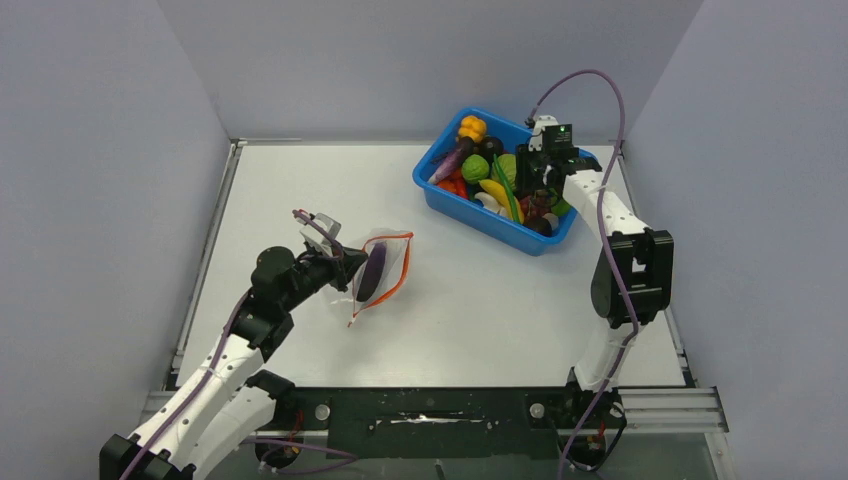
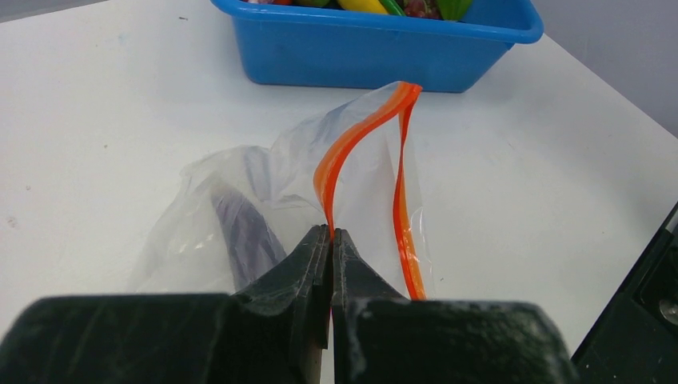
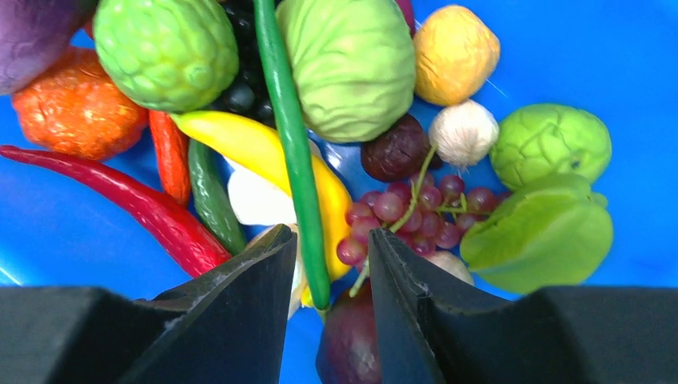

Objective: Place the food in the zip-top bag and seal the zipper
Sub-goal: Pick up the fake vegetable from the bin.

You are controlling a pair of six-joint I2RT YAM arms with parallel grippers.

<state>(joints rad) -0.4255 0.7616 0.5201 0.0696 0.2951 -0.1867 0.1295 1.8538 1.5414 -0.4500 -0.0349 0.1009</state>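
The clear zip-top bag (image 1: 390, 255) hangs from my left gripper (image 1: 350, 268), which is shut on one side of its red-orange zipper (image 2: 352, 140). The bag's mouth gapes, and the other zipper strip (image 2: 404, 232) hangs free to the right. A dark purple eggplant (image 2: 244, 228) lies inside the bag (image 2: 200, 192). My left gripper (image 2: 331, 232) pinches the strip at its fingertips. My right gripper (image 3: 329, 240) is open, above the foods in the blue bin. Its jaws are over the end of a long green pod (image 3: 292, 144) without touching it. A yellow banana (image 3: 248, 144) lies under the pod.
The blue bin (image 1: 470, 215) at the back right holds several toy foods: red grapes (image 3: 416, 208), a green cabbage (image 3: 352, 64), a red chilli (image 3: 136, 204), a garlic bulb (image 3: 464, 132) and a dark fruit (image 3: 352, 344) under the jaws. The bin also shows in the left wrist view (image 2: 360, 56).
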